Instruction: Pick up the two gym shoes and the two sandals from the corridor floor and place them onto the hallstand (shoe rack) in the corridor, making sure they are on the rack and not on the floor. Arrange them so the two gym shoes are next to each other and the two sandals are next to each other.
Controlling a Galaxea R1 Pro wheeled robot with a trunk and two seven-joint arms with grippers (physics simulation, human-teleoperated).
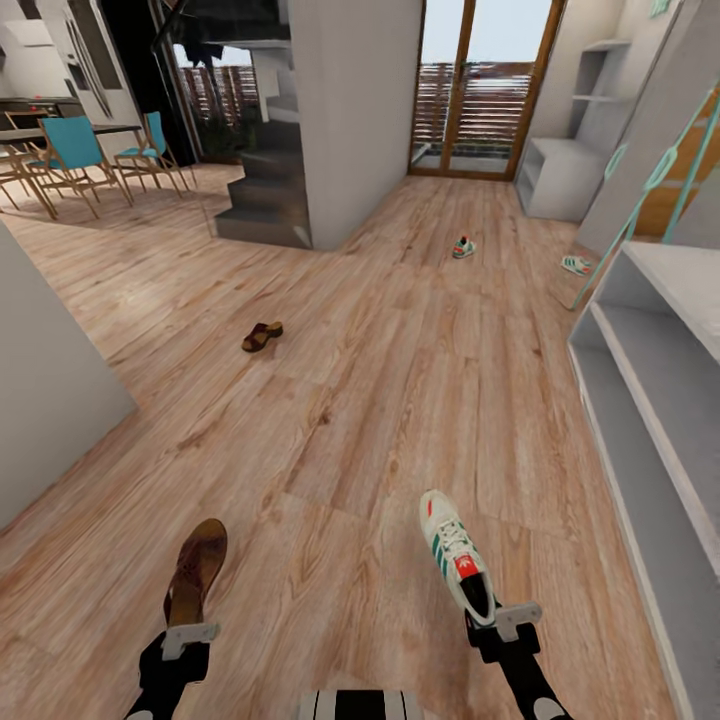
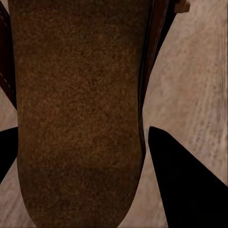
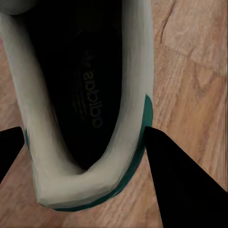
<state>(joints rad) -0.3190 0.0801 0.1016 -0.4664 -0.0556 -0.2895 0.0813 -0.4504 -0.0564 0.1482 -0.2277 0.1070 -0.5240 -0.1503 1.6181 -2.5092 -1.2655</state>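
My left gripper [image 1: 190, 632] is shut on the heel of a dark brown sandal [image 1: 197, 570], which points forward above the corridor floor [image 1: 380, 400]. Its tan footbed [image 2: 76, 95] lies between the black fingers [image 2: 187, 190]. My right gripper [image 1: 503, 620] is shut on the heel of a white gym shoe [image 1: 455, 560] with green stripes; its dark lining [image 3: 80, 80] sits between the fingers [image 3: 185, 185]. The other sandal [image 1: 262, 336] lies on the floor at mid left. The other gym shoe [image 1: 463, 247] lies farther ahead. The pale grey hallstand [image 1: 560, 175] stands at the far right by the glass door.
A long low white shelf unit [image 1: 650, 380] with a teal frame above runs along the right. A small white and green shape [image 1: 577, 265] lies at its far end. A grey wall block [image 1: 355, 110] and stairs [image 1: 265, 190] stand ahead left, a grey wall [image 1: 40, 390] near left, and teal chairs [image 1: 75, 150] far left.
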